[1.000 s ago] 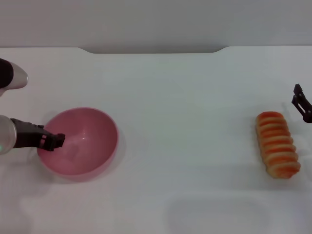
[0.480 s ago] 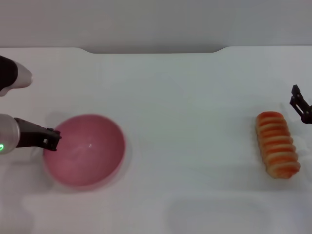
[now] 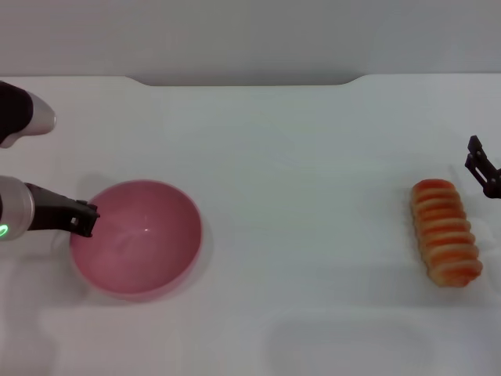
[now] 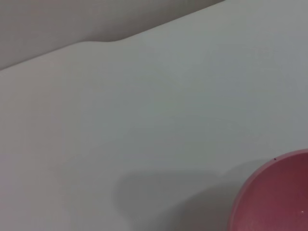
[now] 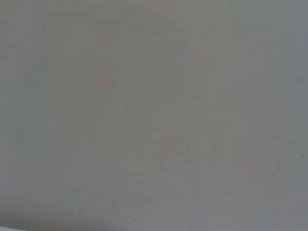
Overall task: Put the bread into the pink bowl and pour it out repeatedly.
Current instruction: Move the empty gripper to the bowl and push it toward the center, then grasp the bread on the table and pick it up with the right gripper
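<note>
Overhead, you're seeing the left gripper (image 3: pixel 84 219) sitting at the left rim of the pink bowl (image 3: pixel 137 239), which is resting upright on the white table (image 3: pixel 297 196); can't tell if it's gripping, and the bread (image 3: pixel 446 232) is lying far right w/ the right gripper (image 3: pixel 484 167) just behind it, state unclear. Left wrist cam is catching only a bowl edge (image 4: pixel 274 197) and table, while the right wrist cam is showing you plain grey.

The left arm (image 3: pixel 16 215) is silver-grey with a small green light. Its left gripper (image 3: pixel 84 219) is black. The right gripper (image 3: pixel 484 167) is black too.
</note>
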`<state>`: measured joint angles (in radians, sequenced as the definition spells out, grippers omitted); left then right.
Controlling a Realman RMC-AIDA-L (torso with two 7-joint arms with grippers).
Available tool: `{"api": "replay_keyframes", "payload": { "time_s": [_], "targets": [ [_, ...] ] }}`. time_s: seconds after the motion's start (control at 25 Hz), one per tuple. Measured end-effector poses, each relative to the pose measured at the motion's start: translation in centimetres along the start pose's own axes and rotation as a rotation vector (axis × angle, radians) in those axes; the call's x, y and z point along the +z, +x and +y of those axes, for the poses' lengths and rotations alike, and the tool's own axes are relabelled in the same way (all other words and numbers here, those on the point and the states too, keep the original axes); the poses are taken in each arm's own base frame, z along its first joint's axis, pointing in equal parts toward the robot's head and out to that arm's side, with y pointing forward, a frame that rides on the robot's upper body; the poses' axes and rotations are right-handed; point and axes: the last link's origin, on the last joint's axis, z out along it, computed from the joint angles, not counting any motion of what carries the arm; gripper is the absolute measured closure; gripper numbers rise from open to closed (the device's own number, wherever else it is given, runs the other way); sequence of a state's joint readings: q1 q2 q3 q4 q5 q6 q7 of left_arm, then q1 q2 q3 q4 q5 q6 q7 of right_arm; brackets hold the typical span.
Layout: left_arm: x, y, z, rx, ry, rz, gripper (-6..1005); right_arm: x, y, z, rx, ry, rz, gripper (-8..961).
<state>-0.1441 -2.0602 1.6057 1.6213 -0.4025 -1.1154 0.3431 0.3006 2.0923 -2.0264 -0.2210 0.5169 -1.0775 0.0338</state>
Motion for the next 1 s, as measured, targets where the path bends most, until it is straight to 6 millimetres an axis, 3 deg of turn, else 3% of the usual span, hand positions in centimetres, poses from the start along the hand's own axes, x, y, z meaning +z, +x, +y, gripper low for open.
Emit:
{"api": "replay_keyframes", "payload": {
  "time_s": [0.32, 0.4, 0.56, 1.0],
  "targets": [
    [-0.2, 0.9, 0.2, 0.011, -0.002, 0.016, 949, 0.0, 0.0, 0.1, 0.0, -0.002, 0.004, 119],
    [-0.6, 2.4, 0.5, 0.038, -0.006, 0.037, 951, 0.1, 0.0, 0.2, -0.001, -0.01, 0.003, 119],
    [-1.2, 3.6, 0.6, 0.055, -0.004, 0.062, 953, 0.1, 0.0, 0.3, 0.004, -0.013, 0.003, 119],
    [-1.8, 4.6, 0.3, 0.052, -0.001, 0.065, 955, -0.1, 0.2, 0.5, 0.027, -0.024, 0.01, 119]
  ]
}}
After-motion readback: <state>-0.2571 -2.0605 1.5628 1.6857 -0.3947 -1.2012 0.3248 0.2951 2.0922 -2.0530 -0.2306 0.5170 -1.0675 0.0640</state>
